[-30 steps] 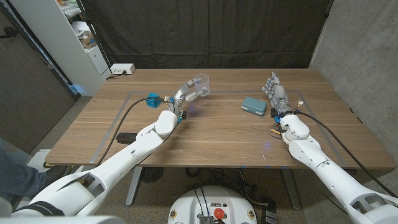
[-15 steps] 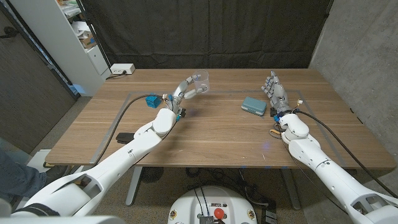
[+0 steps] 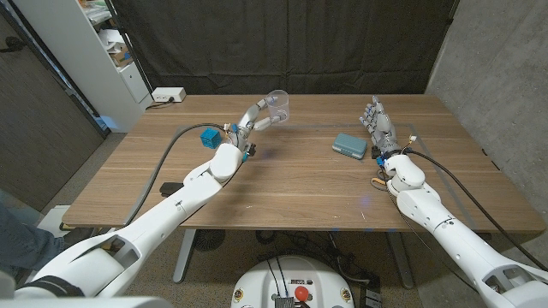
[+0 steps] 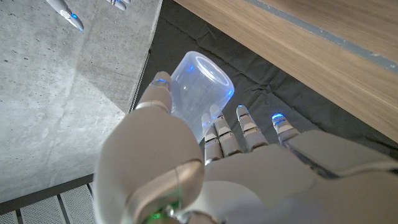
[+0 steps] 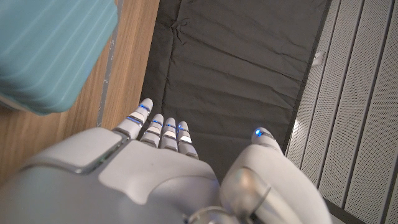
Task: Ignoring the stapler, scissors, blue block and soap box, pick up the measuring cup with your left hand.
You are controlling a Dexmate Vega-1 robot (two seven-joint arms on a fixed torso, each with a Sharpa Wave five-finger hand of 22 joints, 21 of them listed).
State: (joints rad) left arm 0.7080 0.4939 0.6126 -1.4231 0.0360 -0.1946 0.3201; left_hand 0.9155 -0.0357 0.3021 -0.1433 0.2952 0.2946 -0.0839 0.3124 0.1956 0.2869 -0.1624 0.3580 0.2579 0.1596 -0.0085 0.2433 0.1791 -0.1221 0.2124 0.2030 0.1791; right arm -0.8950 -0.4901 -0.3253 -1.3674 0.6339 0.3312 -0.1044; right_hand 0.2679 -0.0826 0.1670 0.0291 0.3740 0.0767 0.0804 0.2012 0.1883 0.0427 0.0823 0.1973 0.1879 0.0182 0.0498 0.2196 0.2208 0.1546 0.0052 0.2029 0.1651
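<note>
The clear plastic measuring cup (image 3: 277, 106) hangs in the air above the far middle of the table, tilted, and my left hand (image 3: 254, 121) grips it from the side. In the left wrist view the cup (image 4: 200, 87) sits between the thumb and the other fingers (image 4: 224, 134) of that hand (image 4: 205, 168). My right hand (image 3: 378, 125) stands on the right side of the table with its fingers apart and straight, holding nothing; it shows in the right wrist view as well (image 5: 168, 168).
A teal soap box (image 3: 349, 145) lies just left of my right hand, also seen close up (image 5: 50, 53). A blue block (image 3: 208, 139) sits by my left wrist. A black stapler (image 3: 171, 188) lies near the table's left front edge.
My left hand has lifted the measuring cup higher. The right hand has not moved.
</note>
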